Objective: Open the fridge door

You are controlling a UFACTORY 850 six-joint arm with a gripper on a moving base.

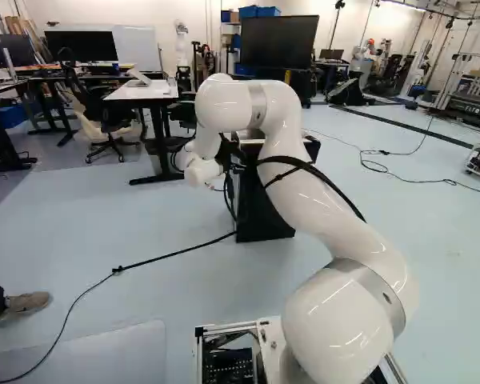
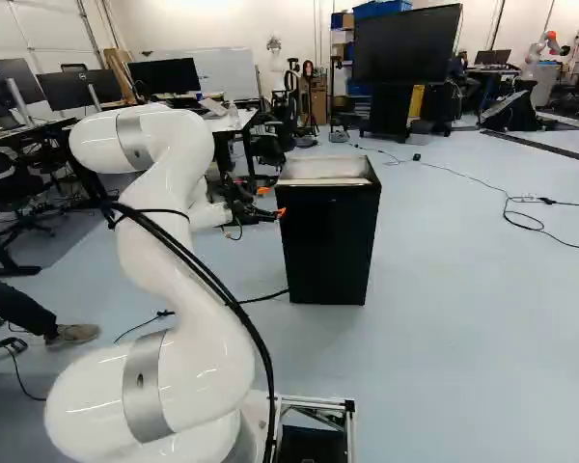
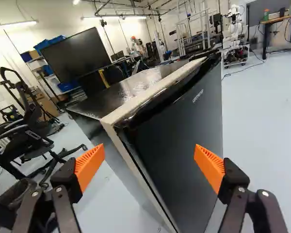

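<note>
Right base view: fridge point(image 2: 328, 251) upright on the floor point(image 2: 463, 289), black front and pale shiny top both in sight. Left base view: the arm point(image 1: 328, 192) hides much of the fridge; the lower part shows, a black cable point(image 1: 176, 254) running over the floor to its foot. The gripper point(image 2: 272, 202) is mostly covered there too, but plain in the right base view, its orange tips by the fridge's upper left corner.

Wrist view alone gives the seam: fridge door point(image 3: 186, 131) lying along the front, a pale strip point(image 3: 153, 92) between it and the cabinet, running along the top's front edge and down the upright edge. Door looks closed. The large screen point(image 3: 77, 51) shows beyond the top in this view, as in both base views; another robot point(image 3: 234, 26) stands well past the door.

Fridge against gripper point(image 3: 149, 154): ahead of it, the near top corner and upright seam edge lined up between the two fingers. Fingers spread wide, nothing pinched. One orange pad point(image 3: 209, 167) lies in front of the door face, the other out past the cabinet's side — contact with the door, cannot tell.

Writing: one short line of pale lettering point(image 3: 198, 95) on the door near its top edge, slanted in the wrist view.
</note>
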